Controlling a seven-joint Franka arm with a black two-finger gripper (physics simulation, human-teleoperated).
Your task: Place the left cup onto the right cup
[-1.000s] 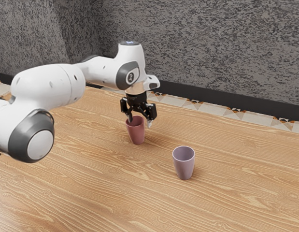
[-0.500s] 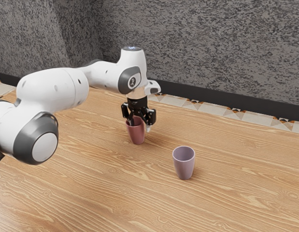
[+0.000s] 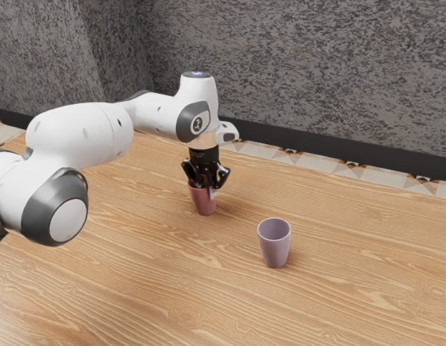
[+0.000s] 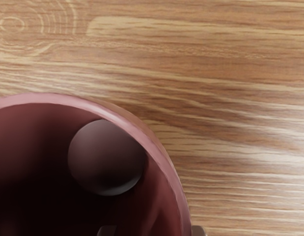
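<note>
The white Franka arm [image 3: 100, 137] reaches in from the exterior view's left and points its black tool [image 3: 207, 182] straight down onto the maroon cup [image 3: 204, 203]. The tool sits right at the cup's rim and covers most of the cup's mouth from this side. Whether the tool is clenched on the cup wall or still released cannot be told. The maroon cup stands upright on the wooden desk [image 3: 136, 288], its base flat on the boards, nearer the back edge of the desk than the other cup. The lilac cup [image 3: 274, 243] stands upright and apart from it, toward the exterior view's right and closer to the camera, mouth open upward, with nothing touching it. In the wrist view the maroon cup [image 4: 137, 129] lies directly under the hand: its curved rim and dark inside are seen from above, with the round inner bottom [image 4: 106, 157] showing paler, and the desk's grain [image 4: 215, 73] runs past beside it. A grey speckled wall [image 3: 316, 65] rises behind the desk.
</note>
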